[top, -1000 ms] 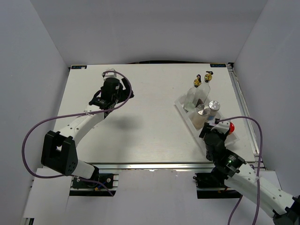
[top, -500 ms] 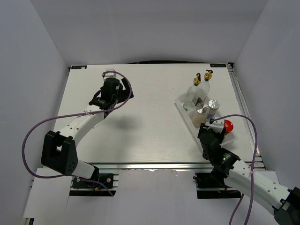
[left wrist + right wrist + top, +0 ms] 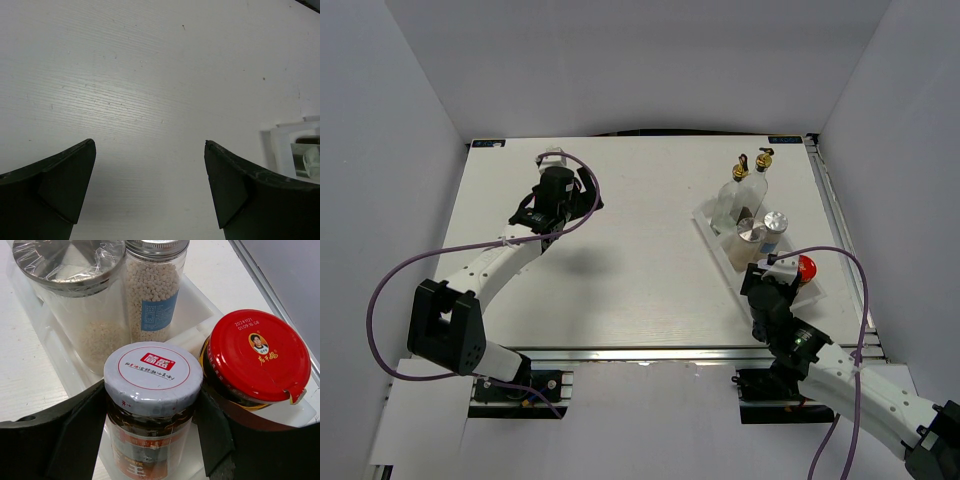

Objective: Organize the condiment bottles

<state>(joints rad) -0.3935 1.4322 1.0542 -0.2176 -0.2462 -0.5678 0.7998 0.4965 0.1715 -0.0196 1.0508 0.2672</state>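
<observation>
In the right wrist view my right gripper (image 3: 151, 407) is shut on the small white-lidded jar (image 3: 152, 372), held upright in the white tray (image 3: 196, 301). The red-lidded dark jar (image 3: 257, 355) stands right beside it, touching the right finger. Two silver-capped shakers (image 3: 75, 295) (image 3: 155, 285) stand behind. From above, the right gripper (image 3: 767, 279) covers the white-lidded jar; the red lid (image 3: 805, 266), both shakers (image 3: 751, 235) (image 3: 776, 222) and two tall glass bottles (image 3: 731, 197) (image 3: 755, 187) stand in the tray. My left gripper (image 3: 591, 192) (image 3: 149, 145) is open and empty over the back-left table.
The tray (image 3: 708, 228) lies diagonally at the table's right side, close to the right edge rail (image 3: 835, 225). Its corner (image 3: 285, 142) with a glass bottle (image 3: 307, 160) shows at the right of the left wrist view. Purple cables loop beside both arms.
My right gripper has shifted slightly left and down with the jar, so more of the red lid shows. The left arm has not moved.
</observation>
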